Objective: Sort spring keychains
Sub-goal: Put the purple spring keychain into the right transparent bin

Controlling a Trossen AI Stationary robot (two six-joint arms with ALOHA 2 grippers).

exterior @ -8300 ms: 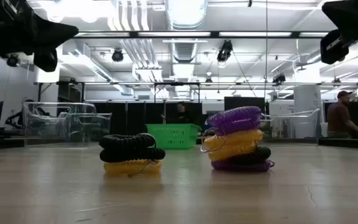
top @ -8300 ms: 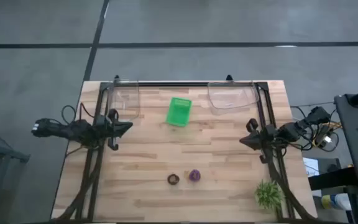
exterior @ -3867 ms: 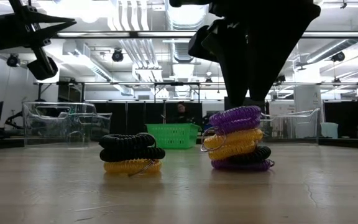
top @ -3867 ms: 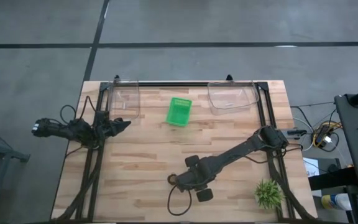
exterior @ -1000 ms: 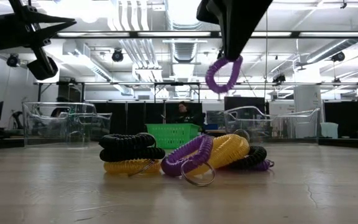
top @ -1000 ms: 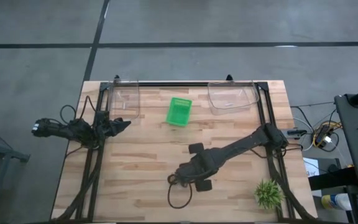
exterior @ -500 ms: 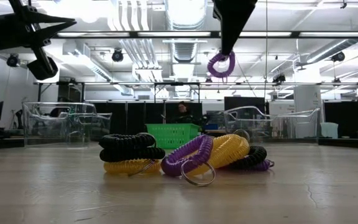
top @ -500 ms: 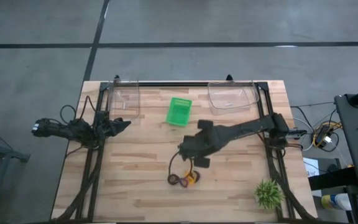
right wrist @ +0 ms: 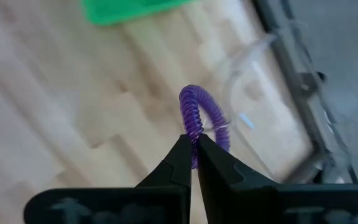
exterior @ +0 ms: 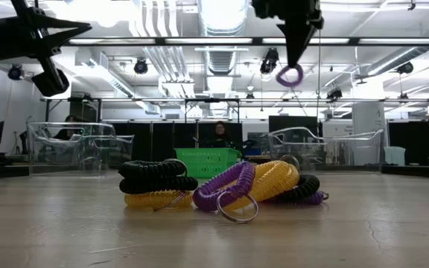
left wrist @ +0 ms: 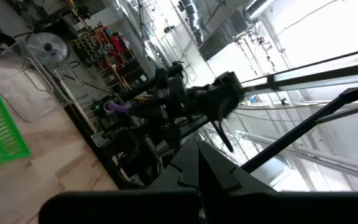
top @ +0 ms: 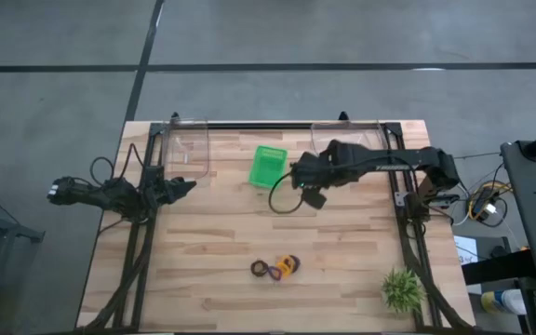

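Purple coil keychain (right wrist: 199,121) pinched in black right gripper (right wrist: 193,146). Green basket (top: 268,166) just beside gripper. Pile w/ purple (exterior: 224,184), yellow-orange (exterior: 274,179), black (exterior: 158,176) coils well away from it. Worktop (top: 212,242) light wood, plank pattern.

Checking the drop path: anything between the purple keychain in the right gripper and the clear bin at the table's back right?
Nothing visible. The right gripper holds the purple keychain in the air beside the clear bin; the green basket is off to the other side.
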